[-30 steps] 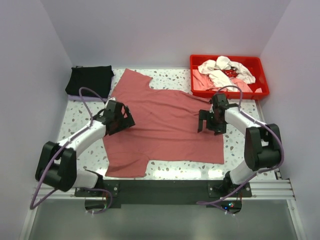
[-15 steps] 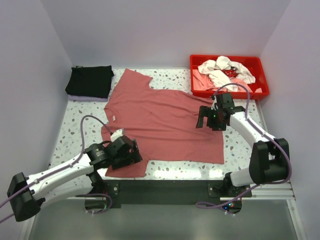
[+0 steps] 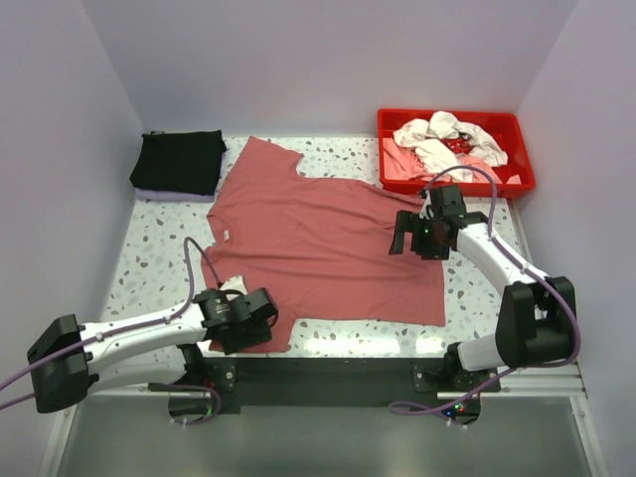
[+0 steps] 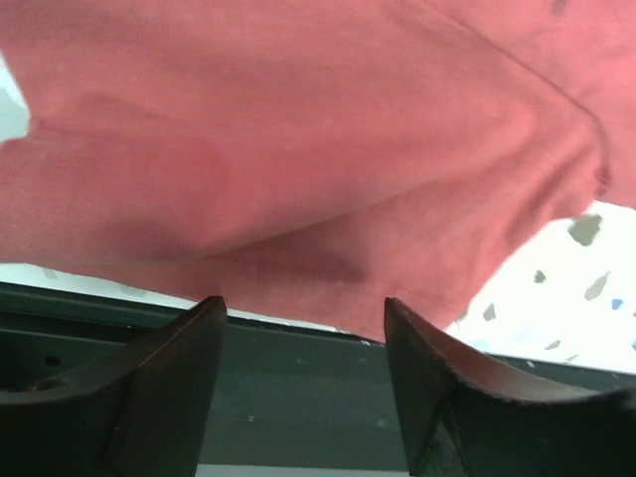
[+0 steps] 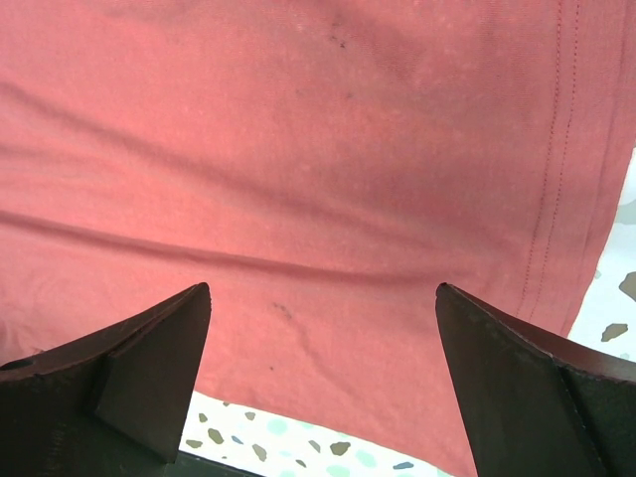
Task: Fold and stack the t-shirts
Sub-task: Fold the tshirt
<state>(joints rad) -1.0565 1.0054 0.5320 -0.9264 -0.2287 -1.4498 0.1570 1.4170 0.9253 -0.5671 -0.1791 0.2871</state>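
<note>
A dusty brick-red t-shirt (image 3: 328,243) lies spread flat on the speckled table, collar to the left. My left gripper (image 3: 255,323) sits low at the shirt's near-left sleeve, by the table's front edge. In the left wrist view the left gripper (image 4: 303,310) is open, with the sleeve hem (image 4: 328,268) just beyond its tips and nothing between them. My right gripper (image 3: 411,242) hovers over the shirt's right part. In the right wrist view the right gripper (image 5: 323,293) is wide open above the red cloth (image 5: 318,149). A folded black t-shirt (image 3: 179,162) rests at the back left.
A bright red plastic tray (image 3: 447,113) at the back right holds crumpled white and pale pink shirts (image 3: 447,139). A dark metal rail (image 3: 328,373) runs along the table's near edge. Bare speckled tabletop (image 3: 149,253) shows left of the shirt. Walls close in on three sides.
My left arm swung from the shirt's left side down to the near-left sleeve at the front edge, and its jaws narrowed somewhat. The right gripper shifted slightly back and right, then held still.
</note>
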